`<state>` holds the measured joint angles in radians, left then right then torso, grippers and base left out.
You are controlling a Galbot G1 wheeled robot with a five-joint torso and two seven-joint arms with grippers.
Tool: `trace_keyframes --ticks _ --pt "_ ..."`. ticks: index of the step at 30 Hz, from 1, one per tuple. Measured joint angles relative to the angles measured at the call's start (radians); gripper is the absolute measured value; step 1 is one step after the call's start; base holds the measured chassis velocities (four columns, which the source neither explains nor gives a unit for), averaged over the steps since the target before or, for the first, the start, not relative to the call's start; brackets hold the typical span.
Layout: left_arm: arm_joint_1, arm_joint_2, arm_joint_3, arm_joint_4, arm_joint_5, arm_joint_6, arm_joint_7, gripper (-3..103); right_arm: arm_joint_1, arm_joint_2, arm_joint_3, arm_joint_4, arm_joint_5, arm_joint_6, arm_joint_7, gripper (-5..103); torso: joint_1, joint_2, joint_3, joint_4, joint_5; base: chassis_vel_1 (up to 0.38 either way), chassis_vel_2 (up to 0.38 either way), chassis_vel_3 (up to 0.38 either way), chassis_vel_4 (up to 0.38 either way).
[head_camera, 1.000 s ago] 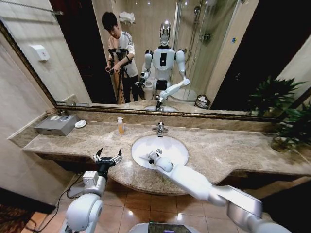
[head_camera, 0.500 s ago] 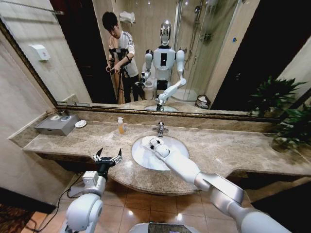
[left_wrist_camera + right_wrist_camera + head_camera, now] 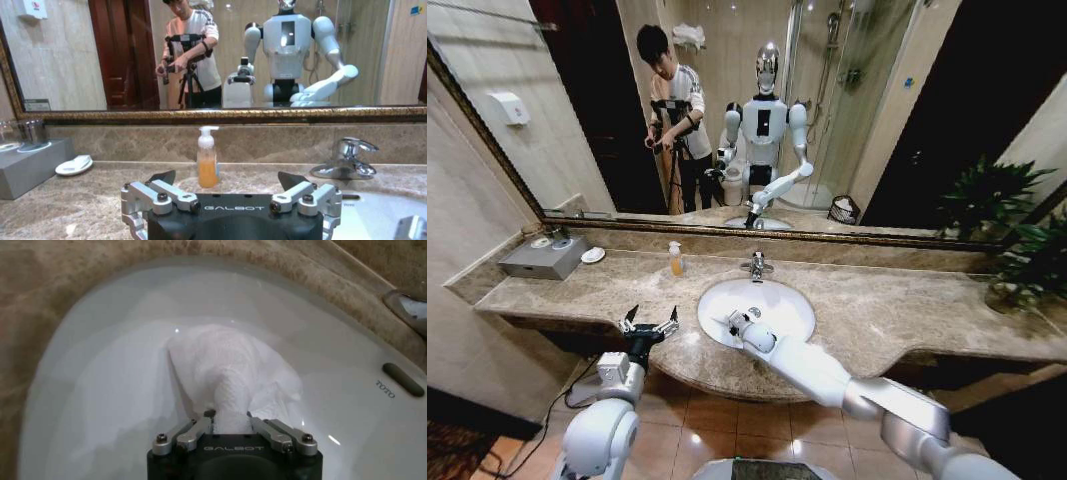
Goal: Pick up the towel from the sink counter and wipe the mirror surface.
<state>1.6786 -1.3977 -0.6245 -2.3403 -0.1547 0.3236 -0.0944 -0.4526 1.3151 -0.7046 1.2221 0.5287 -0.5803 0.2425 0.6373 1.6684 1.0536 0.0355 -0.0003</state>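
Warm indoor light, glare on the basin (image 3: 120,390), bowed wide-angle edges.

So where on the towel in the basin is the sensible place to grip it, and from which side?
The raised middle fold of the towel, taken from above. It lies bunched in the white basin, with that ridge standing proud of the flatter edges. The right gripper is already shut on that ridge, coming down over the basin.

Around the plain white basin (image 3: 772,300), the sink counter (image 3: 897,310) is mottled beige-brown marble. Inside the basin lies the white terry towel (image 3: 230,372), pinched by the black, silver-fingered right gripper (image 3: 230,421). Behind the basin, the mirror (image 3: 907,120) has a dark bronze-gold frame, with an orange soap bottle (image 3: 674,260) nearby.
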Motion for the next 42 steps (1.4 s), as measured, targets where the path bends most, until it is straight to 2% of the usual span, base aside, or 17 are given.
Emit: trace_keyframes --ticks 3,6,10,13,20,30,34,38,42 --pt "0.000 0.000 0.000 0.000 0.000 0.000 0.000 100 0.020 0.056 0.027 -0.088 -0.002 0.027 0.002 14 0.000 0.000 0.000 0.0008 0.0004 0.000 0.000 0.000 0.000" --pt "0.000 0.000 0.000 0.000 0.000 0.000 0.000 100 0.042 0.090 0.050 -0.167 -0.019 0.049 -0.022 14 0.000 0.000 0.000 0.0005 0.0000 0.000 0.000 0.000 0.000" --pt "0.000 0.000 0.000 0.000 0.000 0.000 0.000 100 0.057 0.121 0.095 -0.263 -0.071 0.094 -0.037 14 0.000 0.000 0.000 0.0005 0.0003 0.000 0.000 0.000 0.000" --pt "0.000 0.000 0.000 0.000 0.000 0.000 0.000 100 0.067 0.118 0.121 -0.284 -0.078 0.107 -0.031 14 0.000 0.000 0.000 0.0005 0.0004 0.000 0.000 0.000 0.000" --pt "0.000 0.000 0.000 0.000 0.000 0.000 0.000 100 0.080 0.031 0.132 -0.215 -0.053 0.089 -0.016 14 0.000 0.000 0.000 0.0000 0.0003 0.000 0.000 0.000 0.000" --pt "0.000 0.000 0.000 0.000 0.000 0.000 0.000 100 -0.036 -0.057 0.082 -0.080 -0.054 0.047 -0.032 14 0.000 0.000 0.000 0.0005 0.0006 0.000 0.000 0.000 0.000" --pt "0.000 0.000 0.000 0.000 0.000 0.000 0.000 100 -0.065 -0.137 0.063 0.038 -0.042 0.005 -0.021 14 0.000 0.000 0.000 0.0004 0.0004 0.000 0.000 0.000 0.000" --pt "0.000 0.000 0.000 0.000 0.000 0.000 0.000 100 -0.073 -0.159 0.066 0.067 -0.037 -0.006 0.001 14 0.000 0.000 0.000 0.0003 0.0004 0.000 0.000 0.000 0.000" --pt "0.000 0.000 0.000 0.000 0.000 0.000 0.000 100 -0.070 -0.148 0.099 0.026 -0.039 -0.002 0.020 14 0.000 0.000 0.000 0.0005 0.0004 0.000 0.000 0.000 0.000"
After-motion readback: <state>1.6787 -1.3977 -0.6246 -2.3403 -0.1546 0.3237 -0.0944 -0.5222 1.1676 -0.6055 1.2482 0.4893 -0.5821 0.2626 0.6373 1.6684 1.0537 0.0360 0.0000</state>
